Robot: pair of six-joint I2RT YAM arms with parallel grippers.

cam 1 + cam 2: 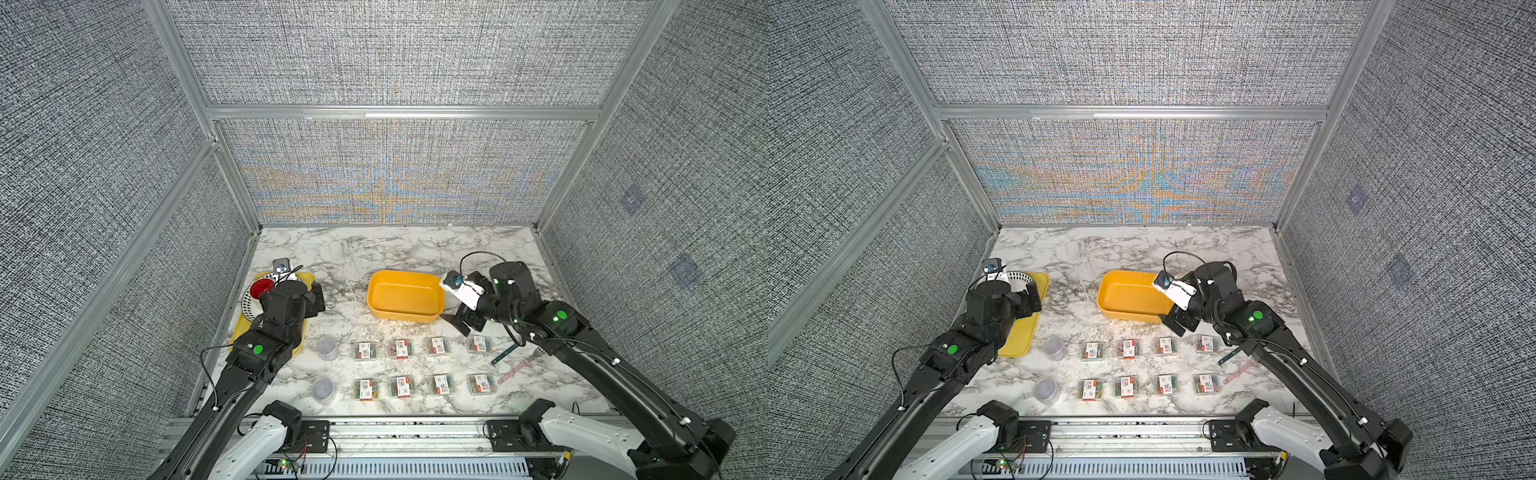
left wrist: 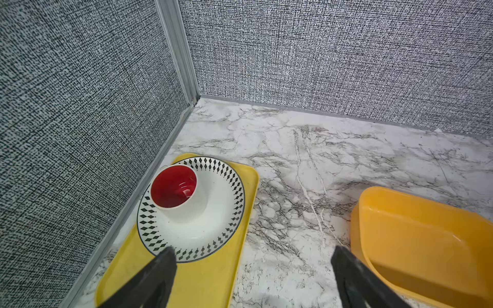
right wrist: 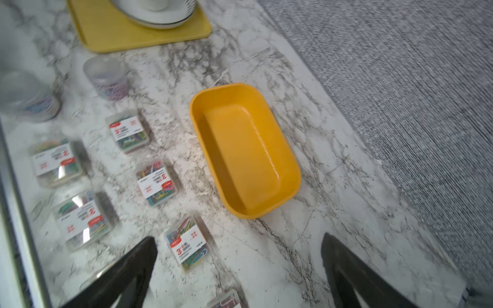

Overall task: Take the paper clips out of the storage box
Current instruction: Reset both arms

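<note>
at the left of a top view the flat yellow tray (image 1: 297, 347) carries a patterned plate (image 1: 249, 305) with a red-lined cup (image 1: 262, 286), and the left gripper (image 1: 318, 300) hangs over its right edge, claw released and empty. in the lower middle, on the marble table (image 1: 374, 249), stand two round tubs (image 1: 327, 347) and, right of them, eight paper clip cases (image 1: 401, 348) in two rows of four, all outside the storage box (image 1: 399, 273), which sits empty just above them. by the box's lower right corner the right gripper (image 1: 457, 325) hovers, claw spread wide and holding nothing.
</note>
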